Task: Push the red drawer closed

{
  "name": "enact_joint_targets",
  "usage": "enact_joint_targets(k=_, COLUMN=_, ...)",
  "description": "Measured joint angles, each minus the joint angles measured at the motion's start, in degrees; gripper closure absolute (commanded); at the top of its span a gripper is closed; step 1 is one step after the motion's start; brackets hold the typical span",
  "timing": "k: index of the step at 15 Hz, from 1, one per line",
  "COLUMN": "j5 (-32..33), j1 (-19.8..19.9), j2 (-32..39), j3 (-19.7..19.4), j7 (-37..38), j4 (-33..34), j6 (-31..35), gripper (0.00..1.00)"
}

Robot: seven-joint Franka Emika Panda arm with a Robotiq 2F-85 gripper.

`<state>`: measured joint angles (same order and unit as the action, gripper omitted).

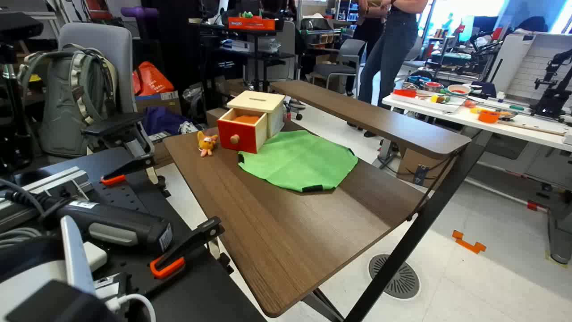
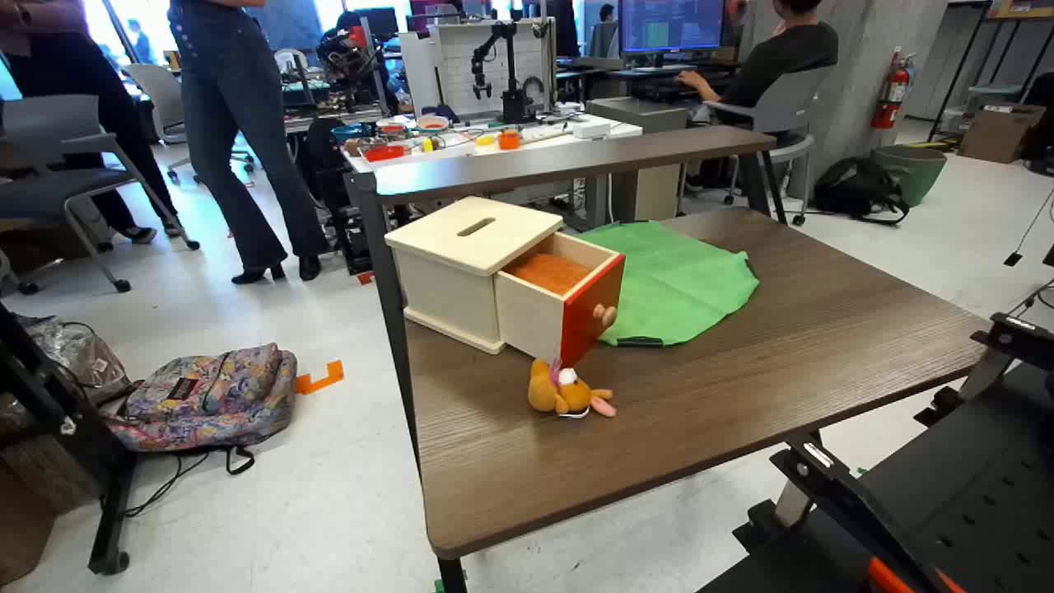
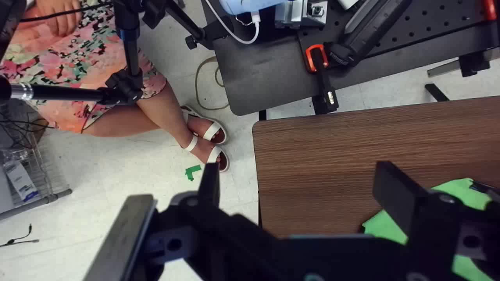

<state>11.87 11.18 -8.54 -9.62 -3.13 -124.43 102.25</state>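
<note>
On the table (image 1: 268,228), the round-knobbed red drawer (image 1: 244,133) juts well out; the jaws gape wide.

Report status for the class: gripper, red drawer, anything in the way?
Gripper open, empty. Red drawer pulled out. Orange toy near its front corner, likely clear of closing path.

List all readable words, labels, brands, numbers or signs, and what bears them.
None clearly readable; too small or blurred:
Print on bright orange bag
Print on long orange box
Print on multicoloured fabric backpack
Text on bluish rectangular monitor
Print on black cylindrical device
Red wooden drawer: none
</note>
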Motion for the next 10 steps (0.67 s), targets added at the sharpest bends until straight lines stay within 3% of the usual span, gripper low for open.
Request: enact_joint_targets(k=10, j5=0.0, j1=-2.8, j2=2.0, j3=2.4, j7=2.0, j4=0.0, j6=2.6, gripper=0.0)
